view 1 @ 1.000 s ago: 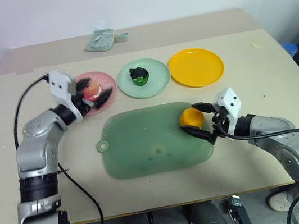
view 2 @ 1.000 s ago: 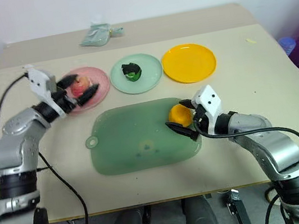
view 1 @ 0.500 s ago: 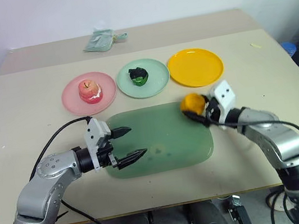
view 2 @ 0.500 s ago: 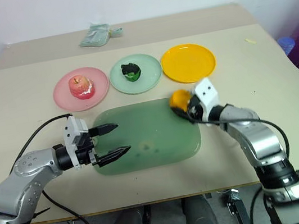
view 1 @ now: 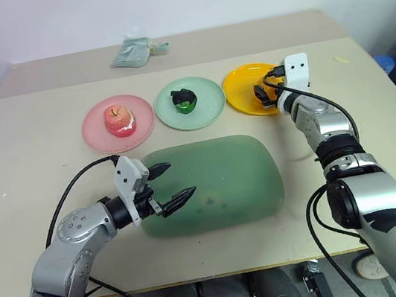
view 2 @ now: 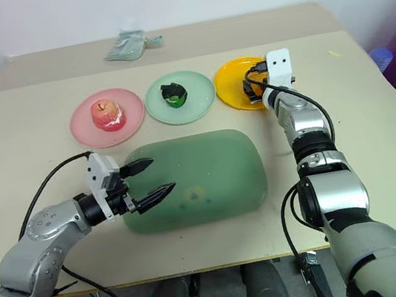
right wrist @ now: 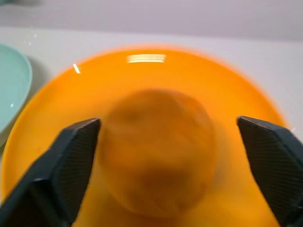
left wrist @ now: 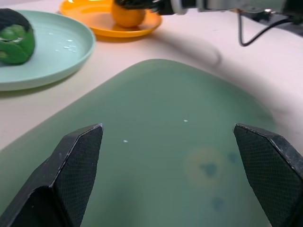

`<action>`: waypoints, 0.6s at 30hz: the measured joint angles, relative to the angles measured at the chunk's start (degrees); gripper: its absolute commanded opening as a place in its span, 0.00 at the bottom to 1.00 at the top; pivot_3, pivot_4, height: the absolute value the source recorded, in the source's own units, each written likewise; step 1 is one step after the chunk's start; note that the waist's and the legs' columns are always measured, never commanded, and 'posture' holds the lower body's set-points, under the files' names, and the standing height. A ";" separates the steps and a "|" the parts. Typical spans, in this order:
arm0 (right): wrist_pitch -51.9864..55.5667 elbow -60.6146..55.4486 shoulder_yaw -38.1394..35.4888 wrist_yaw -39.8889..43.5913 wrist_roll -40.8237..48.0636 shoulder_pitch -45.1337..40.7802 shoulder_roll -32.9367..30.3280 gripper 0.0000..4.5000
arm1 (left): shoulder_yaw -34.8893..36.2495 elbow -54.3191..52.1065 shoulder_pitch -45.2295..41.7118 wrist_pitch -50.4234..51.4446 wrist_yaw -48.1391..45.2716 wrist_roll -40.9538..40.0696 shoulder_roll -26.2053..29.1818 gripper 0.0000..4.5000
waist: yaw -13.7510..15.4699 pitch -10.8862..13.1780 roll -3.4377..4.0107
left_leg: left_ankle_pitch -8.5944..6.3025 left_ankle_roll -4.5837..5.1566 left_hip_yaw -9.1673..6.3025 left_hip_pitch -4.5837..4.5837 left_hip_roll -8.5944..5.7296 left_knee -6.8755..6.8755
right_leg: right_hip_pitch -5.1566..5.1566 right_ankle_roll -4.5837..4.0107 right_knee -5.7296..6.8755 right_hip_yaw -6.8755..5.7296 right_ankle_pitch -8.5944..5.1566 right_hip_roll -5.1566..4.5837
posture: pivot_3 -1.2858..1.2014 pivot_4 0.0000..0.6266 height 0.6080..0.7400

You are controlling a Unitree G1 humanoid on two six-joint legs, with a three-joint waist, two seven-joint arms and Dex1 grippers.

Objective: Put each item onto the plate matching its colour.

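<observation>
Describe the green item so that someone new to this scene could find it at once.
Start at the big green board near the table's front edge; behind it, three round plates stand in a row. The green piece lies on the middle, mint green plate. Unlike the pinkish-red apple and the orange fruit on the neighbouring plates, it is bright green with black parts.

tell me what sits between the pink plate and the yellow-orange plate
The mint green plate with the bright green piece on it lies between the pink plate and the yellow-orange plate, as both eye views show.
</observation>
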 measured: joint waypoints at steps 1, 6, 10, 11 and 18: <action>-0.79 -2.90 0.56 2.35 -0.11 1.90 -0.84 0.99 | 0.40 0.05 0.45 -0.64 0.75 0.40 -0.20 1.00 | 0.06 0.00 0.00 | -0.03 0.05 -0.02 0.00 0.02 0.01 | 0.00 0.00 0.01 -0.01 0.00 0.01 | 0.52 0.24 1.00; -0.63 -22.16 0.97 16.98 2.38 17.74 -8.92 0.99 | 8.26 4.23 2.24 -3.32 6.60 3.99 -0.03 1.00 | 0.54 0.00 0.01 | -0.08 0.14 -0.05 -0.01 0.01 0.05 | 0.03 0.00 0.01 -0.03 0.00 0.00 | 0.52 0.24 1.00; 4.09 -34.16 -2.38 27.54 7.74 31.34 -17.55 0.99 | 19.54 10.95 5.44 -5.39 9.82 4.67 1.13 1.00 | 0.27 -0.02 0.05 | -0.10 0.18 -0.03 0.03 0.04 0.01 | 0.03 0.00 0.01 -0.02 -0.01 0.02 | 0.52 0.24 1.00; 5.49 -35.46 -4.08 29.58 8.91 34.73 -19.78 0.99 | 23.13 13.11 7.38 -5.92 10.06 4.76 2.02 1.00 | 0.07 -0.02 0.05 | -0.11 0.20 0.01 0.05 0.07 0.00 | 0.03 0.00 0.00 -0.01 -0.01 0.03 | 0.52 0.24 1.00; 7.27 -35.13 -6.83 32.29 10.37 38.40 -21.85 0.99 | 29.17 16.16 13.58 -7.21 10.06 5.76 3.08 1.00 | 0.40 -0.01 0.05 | -0.13 0.21 0.07 0.33 0.30 0.07 | 0.38 -0.01 -0.01 0.00 0.00 0.02 | 0.52 0.24 1.00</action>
